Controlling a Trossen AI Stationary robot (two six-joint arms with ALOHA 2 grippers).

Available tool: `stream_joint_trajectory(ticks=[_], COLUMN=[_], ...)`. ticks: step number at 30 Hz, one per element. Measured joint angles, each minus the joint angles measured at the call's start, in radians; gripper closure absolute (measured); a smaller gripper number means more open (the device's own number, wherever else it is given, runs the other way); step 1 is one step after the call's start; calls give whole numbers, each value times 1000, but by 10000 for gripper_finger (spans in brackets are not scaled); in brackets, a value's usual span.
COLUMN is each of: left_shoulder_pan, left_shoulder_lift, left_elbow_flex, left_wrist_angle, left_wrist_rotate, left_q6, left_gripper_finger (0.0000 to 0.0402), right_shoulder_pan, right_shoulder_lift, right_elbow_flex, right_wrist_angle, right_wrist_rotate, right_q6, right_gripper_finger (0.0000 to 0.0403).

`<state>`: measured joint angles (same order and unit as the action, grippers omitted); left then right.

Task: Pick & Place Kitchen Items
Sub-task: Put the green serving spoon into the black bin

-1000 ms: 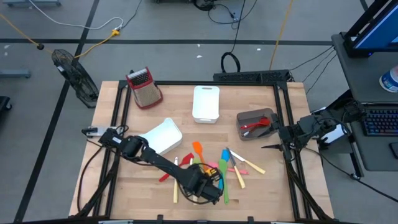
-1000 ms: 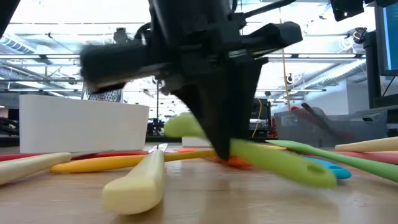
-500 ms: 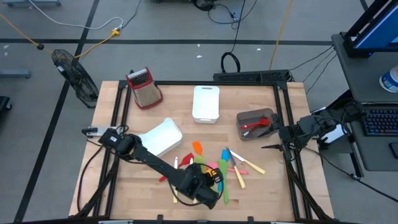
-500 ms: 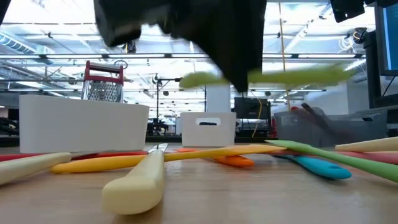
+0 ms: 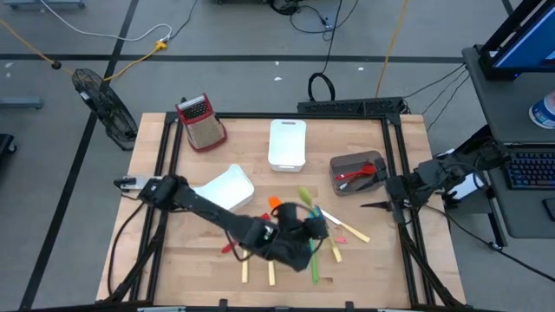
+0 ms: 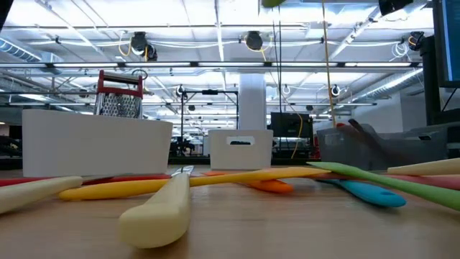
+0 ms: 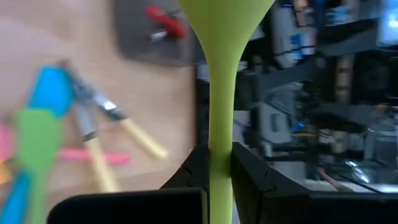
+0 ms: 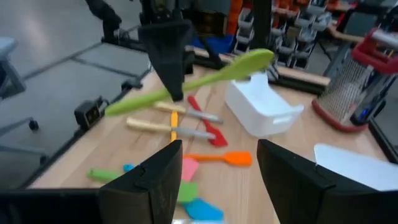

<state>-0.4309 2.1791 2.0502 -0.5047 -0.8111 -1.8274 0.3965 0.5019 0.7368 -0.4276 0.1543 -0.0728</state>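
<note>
Lime green spatula's up in the air, mid-carry

The lime spatula point(image 8: 193, 81) is pinched by its handle in the left end effector point(image 5: 310, 227), lifted clear of the pile of utensils point(image 5: 325, 232) lying just under it. I'd guess the next move is to swing over to a bin and let go, maybe the grey bin point(image 5: 359, 172) beyond it. The right end effector point(image 8: 217, 180) waits half open and empty at the wooden counter point(image 5: 373, 260) edge. Grater point(image 5: 200, 120) and white bin point(image 5: 286, 144) further back, a lab room with ceiling lights behind.

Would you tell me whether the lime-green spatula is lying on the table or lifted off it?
Lifted. The left gripper is shut on the lime-green spatula, which hangs tilted in the air above the other utensils on the table.
</note>
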Motion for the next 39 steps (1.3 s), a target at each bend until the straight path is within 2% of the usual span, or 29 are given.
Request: stream_joint_trajectory(ticks=[4, 10, 12, 15, 18, 21, 23, 27, 31, 34, 39], left_shoulder_pan=[41, 103, 118, 135, 149, 175, 197, 250, 306, 344, 391], left_shoulder_lift=[-11, -31, -48, -94, -140, -167, -174, -170, -154, -149, -149], left_elbow_flex=[0, 1, 1, 1, 2, 2, 2, 2, 1, 0, 0], left_wrist_angle=[177, 358, 406, 411, 413, 465, 524, 631, 631, 631, 638], left_wrist_rotate=[37, 170, 192, 201, 195, 201, 226, 344, 435, 509, 560], left_q6=[199, 400, 449, 517, 585, 657, 700, 730, 714, 701, 700], left_gripper_finger=[377, 377, 377, 377, 377, 377, 377, 377, 377, 377, 377], right_shoulder_pan=[0, 0, 0, 0, 0, 0, 0, 0, 0, 0, 0], right_shoulder_lift=[19, -3, -15, -33, -42, -39, -29, -7, 6, 16, 19], right_elbow_flex=[0, 0, 0, 0, 0, 0, 0, 0, 0, 0, 0], right_wrist_angle=[35, 33, 30, 34, 62, 120, 179, 279, 304, 307, 308], right_wrist_rotate=[0, 9, 48, 157, 321, 501, 564, 581, 591, 664, 755], right_q6=[-73, -356, -433, -538, -639, -741, -796, -832, -854, -886, -922], right_gripper_finger=[202, 202, 202, 202, 202, 202, 202, 202, 202, 202, 202])
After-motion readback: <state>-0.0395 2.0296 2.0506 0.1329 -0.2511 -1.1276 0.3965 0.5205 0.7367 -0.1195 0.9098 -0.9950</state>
